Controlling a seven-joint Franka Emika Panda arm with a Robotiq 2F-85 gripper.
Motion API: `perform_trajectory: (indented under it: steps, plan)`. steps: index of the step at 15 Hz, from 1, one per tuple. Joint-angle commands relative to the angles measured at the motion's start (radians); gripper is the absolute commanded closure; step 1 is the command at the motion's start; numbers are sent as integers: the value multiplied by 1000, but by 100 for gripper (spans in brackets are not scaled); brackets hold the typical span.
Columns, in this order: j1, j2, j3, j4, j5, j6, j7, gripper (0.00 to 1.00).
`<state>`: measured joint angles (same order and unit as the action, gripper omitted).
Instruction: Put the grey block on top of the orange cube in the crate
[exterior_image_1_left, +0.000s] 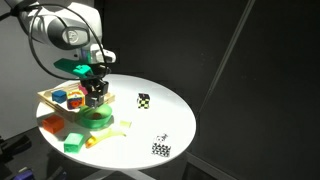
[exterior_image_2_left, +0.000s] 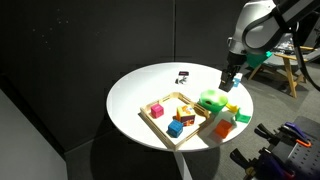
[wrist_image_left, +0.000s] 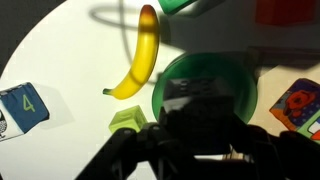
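Observation:
My gripper (exterior_image_1_left: 95, 97) hangs just above the round green bowl (exterior_image_1_left: 101, 117), beside the crate (exterior_image_1_left: 50, 100). In the wrist view the dark fingers (wrist_image_left: 213, 160) close on the grey block (wrist_image_left: 213, 156); most of it is hidden. The crate (exterior_image_2_left: 163, 127) is a shallow wooden-framed tray that holds several blocks. Among them is the small orange cube (exterior_image_2_left: 189, 120), next to a blue cube (exterior_image_2_left: 176, 127) and a pink block (exterior_image_2_left: 157, 110). The gripper (exterior_image_2_left: 230, 82) is apart from the crate.
A banana (wrist_image_left: 140, 55) and a lime green block (wrist_image_left: 125, 120) lie by the bowl (wrist_image_left: 170, 75). A larger orange block (exterior_image_2_left: 242, 117) and a green block (exterior_image_2_left: 222, 128) sit near the table's edge. Checkered cubes (exterior_image_1_left: 144, 99) (exterior_image_1_left: 161, 148) stand on the far side.

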<state>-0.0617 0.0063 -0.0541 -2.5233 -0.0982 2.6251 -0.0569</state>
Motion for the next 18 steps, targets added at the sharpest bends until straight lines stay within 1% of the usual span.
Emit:
perform_trajectory:
  steps: [1, 6, 12, 18]
  plan:
    - [12, 10, 8, 27, -45, 7, 34, 69]
    - [33, 23, 25, 40, -68, 40, 3, 69]
    - [69, 28, 59, 34, -89, 100, -70, 69]
    - [107, 18, 103, 25, -54, 111, -164, 69]
